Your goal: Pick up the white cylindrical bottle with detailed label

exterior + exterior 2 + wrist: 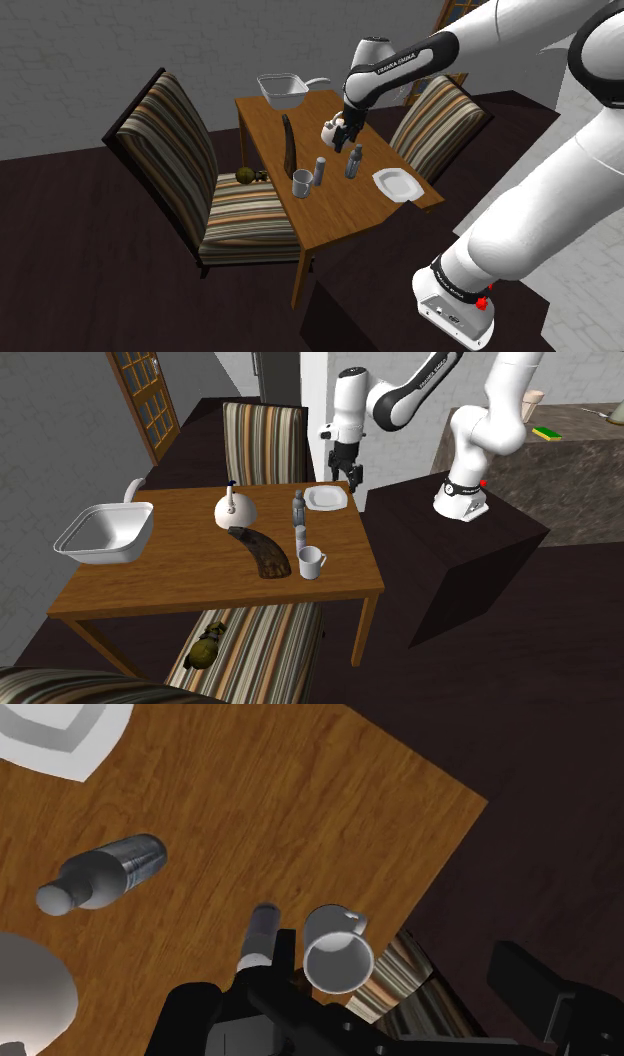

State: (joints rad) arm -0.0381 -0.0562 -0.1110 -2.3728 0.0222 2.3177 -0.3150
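Observation:
Two small grey bottles stand upright on the wooden table (330,215). One with a darker patterned body (353,162) (297,505) (100,876) is nearer the white plate (397,184) (326,498) (60,739). The paler, slimmer one (319,171) (298,535) (262,934) stands beside a grey mug (301,183) (311,561) (337,949). My gripper (345,136) (341,478) (370,1024) hangs open above the table, over the stretch between the plate and the bottles, touching nothing.
A white kettle (330,130) (234,509) and a dark curved object (290,145) (262,552) sit mid-table, and a white basin (283,90) (105,532) sits at the far end. Striped chairs (200,170) (262,437) flank the table; a small olive object (204,650) lies on one seat.

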